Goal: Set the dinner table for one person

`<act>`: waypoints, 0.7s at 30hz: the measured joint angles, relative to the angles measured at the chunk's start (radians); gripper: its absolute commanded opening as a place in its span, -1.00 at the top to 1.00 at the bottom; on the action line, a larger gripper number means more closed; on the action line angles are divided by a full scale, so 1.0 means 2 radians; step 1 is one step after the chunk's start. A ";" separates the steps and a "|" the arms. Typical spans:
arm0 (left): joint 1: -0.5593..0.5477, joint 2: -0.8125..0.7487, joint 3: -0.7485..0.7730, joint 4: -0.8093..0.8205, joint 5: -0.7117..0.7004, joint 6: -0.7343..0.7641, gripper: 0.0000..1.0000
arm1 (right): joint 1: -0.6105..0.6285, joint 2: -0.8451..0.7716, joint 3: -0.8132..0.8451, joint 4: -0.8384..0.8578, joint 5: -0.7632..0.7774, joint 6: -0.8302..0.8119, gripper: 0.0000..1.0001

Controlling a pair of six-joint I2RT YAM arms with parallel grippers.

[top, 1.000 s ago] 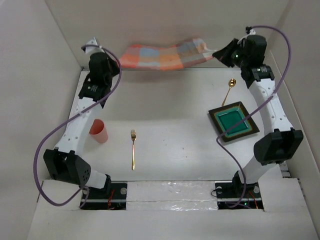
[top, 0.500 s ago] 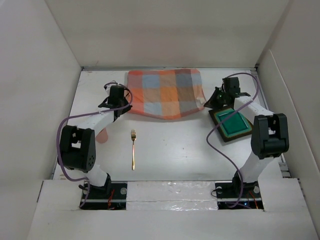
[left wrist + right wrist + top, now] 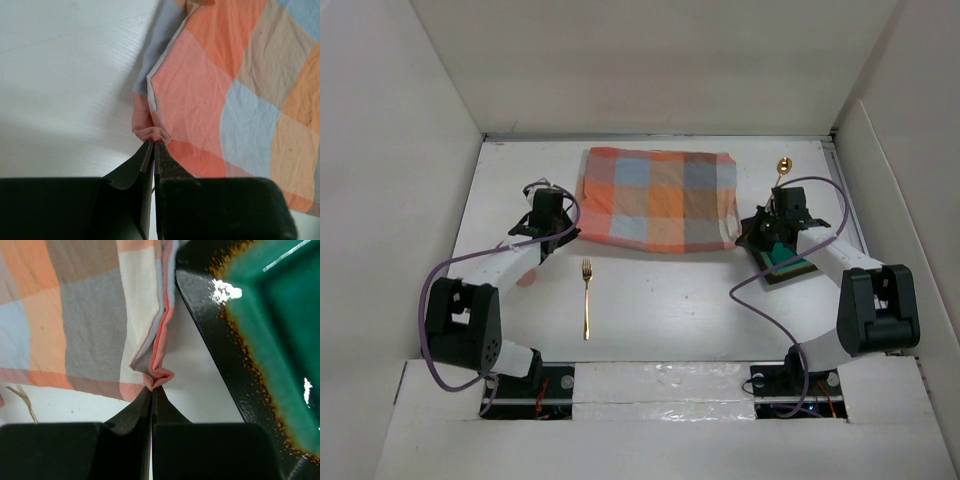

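Observation:
The orange-and-grey checked cloth (image 3: pixel 658 198) lies spread on the white dinner table (image 3: pixel 660 290) at the back middle. My left gripper (image 3: pixel 565 232) is shut on the cloth's near left corner (image 3: pixel 152 134). My right gripper (image 3: pixel 742 240) is shut on its near right corner (image 3: pixel 159 376), next to the square green plate with a dark rim (image 3: pixel 790 262), (image 3: pixel 270 330). A gold fork (image 3: pixel 586 298) lies in front of the cloth at the left. A gold spoon (image 3: pixel 782 168) lies at the back right. An orange cup (image 3: pixel 526 277) shows partly behind my left arm.
White walls enclose the table at the left, back and right. My right arm lies over the plate. My left arm covers most of the cup. Both arm bases sit at the near edge.
Both arms have come down and toward the near side with the cloth, which hung raised at the back and now lies flat. The spoon shows again.

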 measured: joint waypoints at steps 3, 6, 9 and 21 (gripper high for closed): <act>0.000 -0.030 -0.019 -0.010 0.007 -0.003 1.00 | 0.000 -0.001 -0.014 -0.001 0.000 -0.002 1.00; 0.000 -0.058 -0.035 -0.020 0.010 -0.006 1.00 | 0.000 -0.006 -0.024 -0.002 0.002 -0.003 1.00; 0.000 -0.076 -0.047 -0.035 0.013 -0.007 1.00 | 0.000 -0.018 -0.035 -0.003 0.003 -0.004 1.00; 0.000 -0.136 -0.104 -0.091 0.038 -0.016 1.00 | -0.001 -0.070 -0.077 -0.027 0.013 -0.007 1.00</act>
